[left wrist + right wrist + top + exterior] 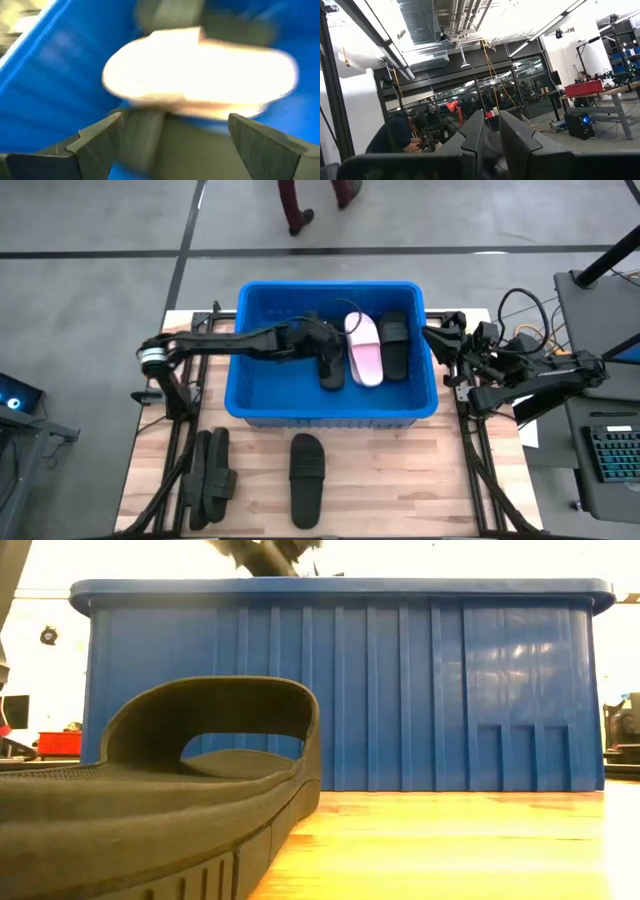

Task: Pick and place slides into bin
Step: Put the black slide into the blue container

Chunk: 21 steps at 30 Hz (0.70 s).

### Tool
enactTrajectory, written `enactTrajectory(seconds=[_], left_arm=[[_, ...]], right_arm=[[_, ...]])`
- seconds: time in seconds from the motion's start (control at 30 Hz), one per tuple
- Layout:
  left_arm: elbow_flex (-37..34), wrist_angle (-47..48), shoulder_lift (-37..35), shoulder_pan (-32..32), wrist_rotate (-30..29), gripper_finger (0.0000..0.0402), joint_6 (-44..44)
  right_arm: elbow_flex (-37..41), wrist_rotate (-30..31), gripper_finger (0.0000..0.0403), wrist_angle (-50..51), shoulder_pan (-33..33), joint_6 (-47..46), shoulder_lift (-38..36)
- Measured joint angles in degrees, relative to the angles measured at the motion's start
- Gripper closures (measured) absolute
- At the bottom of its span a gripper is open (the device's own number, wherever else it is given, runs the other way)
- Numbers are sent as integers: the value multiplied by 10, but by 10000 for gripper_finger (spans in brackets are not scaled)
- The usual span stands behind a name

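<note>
The blue bin (250, 400) stands at the table's middle, toward the far edge. In it lie a pale pink slide (364, 352) and two black slides (331, 367) (395, 345). My left gripper (172, 135) reaches into the bin from the left and stands open above the left black slide (150, 145), with the pink slide (200, 75) just beyond it. My right gripper (492, 135) is shut and raised beside the bin's right wall, pointing up into the room. One black slide (306, 477) lies sole-down on the table in front of the bin, and more black slides (208, 475) lie at the near left.
The bin's tall ribbed wall (400, 690) stands behind the black slide in the foreground (150, 790). Cables and a keyboard (610, 465) lie off the table's right side. A person's legs (300, 210) show on the floor beyond the far edge.
</note>
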State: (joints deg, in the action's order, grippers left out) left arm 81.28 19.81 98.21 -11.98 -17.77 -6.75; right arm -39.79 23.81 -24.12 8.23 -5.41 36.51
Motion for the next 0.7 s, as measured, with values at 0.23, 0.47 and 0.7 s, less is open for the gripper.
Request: enactTrajectory(seconds=[0.23,0.47,0.7], left_arm=[[-2,-4,-98,50,160,57,67],[-2,-16,-157,118,178,57,65],[-3,-28,-164,195,220,57,177]], right_arm=[[0,0,351,0,0,14,-1],[0,2,351,11,0,15,0],[0,2,351,13,0,12,0]])
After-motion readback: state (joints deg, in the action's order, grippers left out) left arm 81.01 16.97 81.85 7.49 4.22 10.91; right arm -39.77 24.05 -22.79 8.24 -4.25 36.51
